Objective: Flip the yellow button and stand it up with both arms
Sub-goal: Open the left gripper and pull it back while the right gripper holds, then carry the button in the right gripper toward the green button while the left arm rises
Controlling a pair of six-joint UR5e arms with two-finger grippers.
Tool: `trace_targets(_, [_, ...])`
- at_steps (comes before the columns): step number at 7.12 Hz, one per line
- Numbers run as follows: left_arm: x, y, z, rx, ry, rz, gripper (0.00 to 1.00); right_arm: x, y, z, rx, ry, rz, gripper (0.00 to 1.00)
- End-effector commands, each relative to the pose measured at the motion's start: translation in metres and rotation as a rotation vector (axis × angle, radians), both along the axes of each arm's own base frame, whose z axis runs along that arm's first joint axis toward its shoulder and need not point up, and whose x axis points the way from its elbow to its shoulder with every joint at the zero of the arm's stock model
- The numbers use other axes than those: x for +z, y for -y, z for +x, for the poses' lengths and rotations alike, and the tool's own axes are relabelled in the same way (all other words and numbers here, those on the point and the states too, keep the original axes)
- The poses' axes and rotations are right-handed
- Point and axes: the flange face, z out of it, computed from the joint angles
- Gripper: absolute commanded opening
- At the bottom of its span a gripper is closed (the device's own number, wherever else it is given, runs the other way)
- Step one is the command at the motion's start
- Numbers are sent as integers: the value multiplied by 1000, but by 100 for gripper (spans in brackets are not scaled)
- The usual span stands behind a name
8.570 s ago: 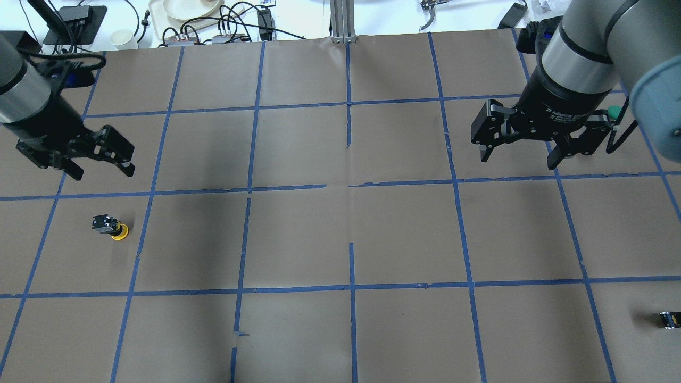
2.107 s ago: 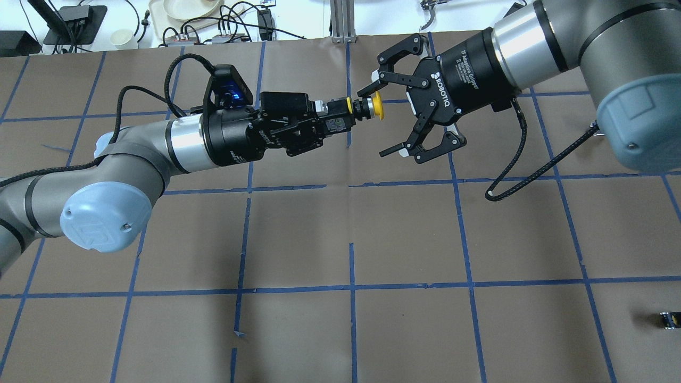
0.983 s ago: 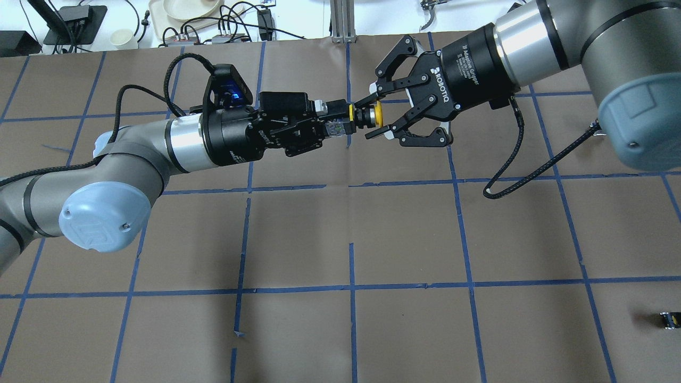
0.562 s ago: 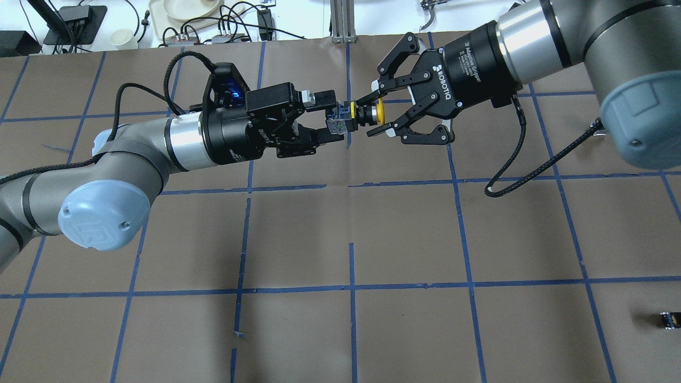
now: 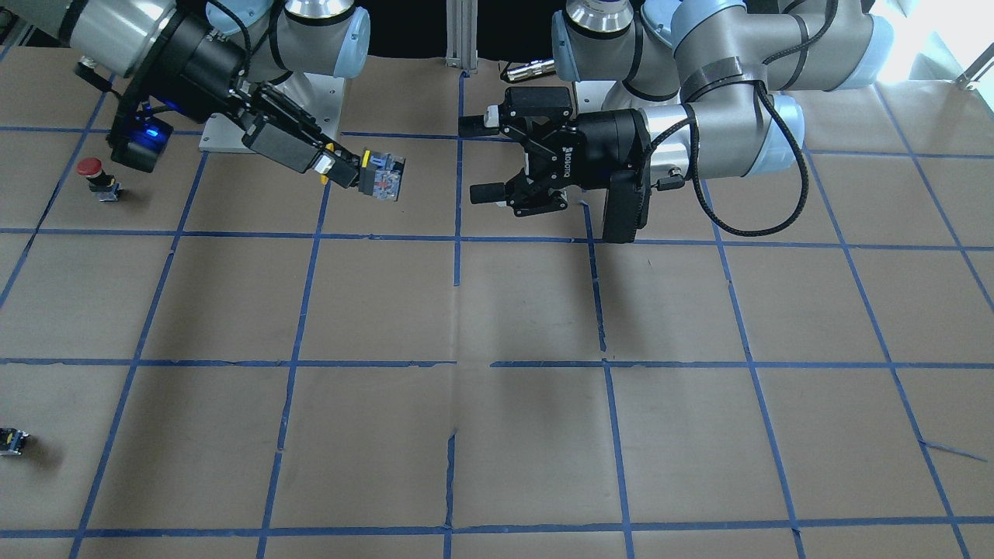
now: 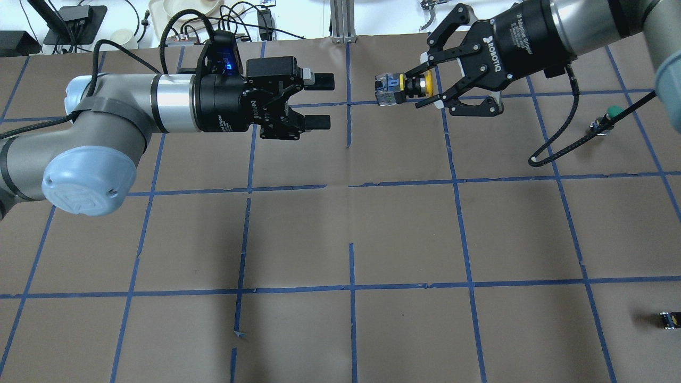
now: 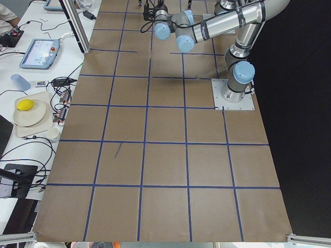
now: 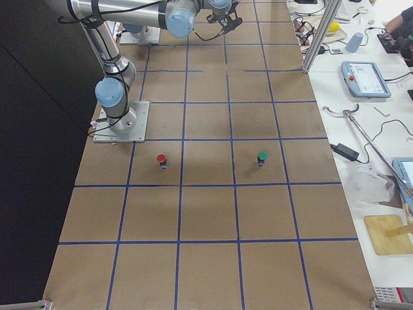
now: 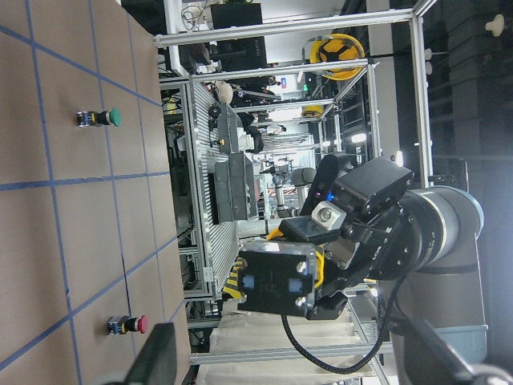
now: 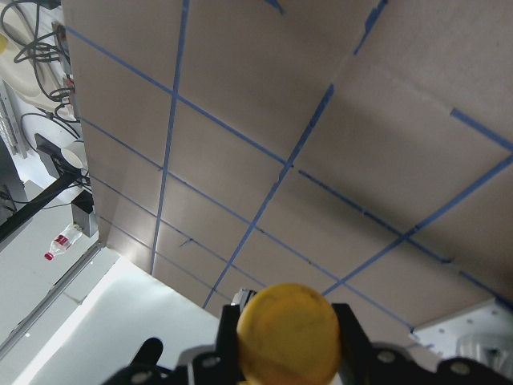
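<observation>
The yellow button (image 6: 409,86) is held in the air by my right gripper (image 6: 416,88), which is shut on its neck just behind the yellow cap. Its grey-black body points toward my left gripper. My left gripper (image 6: 323,101) is open and empty, a short gap to the left of the button. In the front-facing view the button (image 5: 384,177) hangs from the right gripper (image 5: 344,167), and the left gripper (image 5: 474,159) stands open opposite it. The left wrist view shows the button's body (image 9: 276,281). The right wrist view shows the yellow cap (image 10: 288,333).
A red-capped button (image 5: 93,175) and a green-capped button (image 6: 612,113) stand on the brown, blue-taped table on the robot's right. The red-capped button stands near the right front edge. Cables and dishes sit beyond the table's far edge.
My left gripper opened, let go of the button and drew back to the left. My right gripper closed on the button and carried it right and toward the far edge.
</observation>
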Motion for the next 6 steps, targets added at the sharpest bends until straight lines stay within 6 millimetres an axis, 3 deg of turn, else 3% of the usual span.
trace_targets(1, [-4, 7, 8, 29, 240, 24, 99, -19, 5, -54, 171, -202, -162, 6])
trace_targets(2, [-11, 7, 16, 35, 360, 28, 100, -30, 2, -69, 307, -317, -216, 6])
trace_targets(3, [-5, 4, 23, 47, 490, 9, 100, -43, 3, -81, 498, -439, -282, 5])
trace_targets(4, [6, 11, 34, 64, 708, -18, 100, -63, 6, -94, 724, -531, -327, 4])
trace_targets(6, [36, 24, 54, 66, 1013, 4, 100, -85, 18, -134, 945, -613, -461, 4])
